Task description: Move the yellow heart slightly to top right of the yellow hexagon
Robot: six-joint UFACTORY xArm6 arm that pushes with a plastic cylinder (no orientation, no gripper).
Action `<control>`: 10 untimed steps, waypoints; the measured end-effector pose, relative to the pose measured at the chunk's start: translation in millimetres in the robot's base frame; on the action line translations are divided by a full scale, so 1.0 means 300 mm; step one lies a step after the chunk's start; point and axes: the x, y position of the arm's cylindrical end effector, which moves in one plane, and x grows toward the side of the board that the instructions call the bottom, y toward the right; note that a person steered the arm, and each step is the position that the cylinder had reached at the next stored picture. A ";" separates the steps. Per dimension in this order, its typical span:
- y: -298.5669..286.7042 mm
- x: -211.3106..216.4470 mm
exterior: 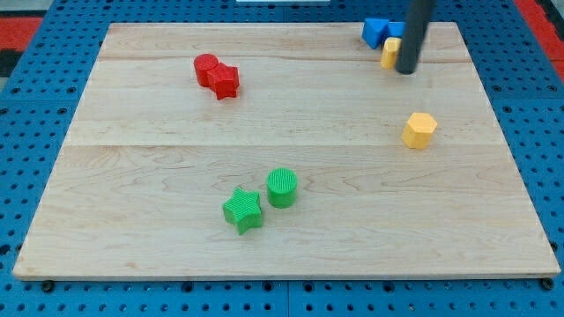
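Note:
The yellow hexagon (419, 129) lies on the wooden board at the view's right, apart from the other blocks. The yellow heart (389, 52) sits near the view's top right, partly hidden by my rod, so its shape is hard to make out. It touches the blue blocks (379, 31) just above it. My tip (406, 70) rests on the board right beside the yellow heart, on its right and slightly lower side, well above the yellow hexagon.
A red cylinder (206, 67) and a red star (226, 81) touch each other at the upper left. A green cylinder (282, 187) and a green star (242, 210) sit close together low in the middle. The board edge (282, 275) runs along the view's bottom.

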 end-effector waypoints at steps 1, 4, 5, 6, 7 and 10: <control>0.113 -0.009; -0.131 -0.105; -0.169 0.082; -0.198 0.218; -0.335 0.310; -0.379 -0.119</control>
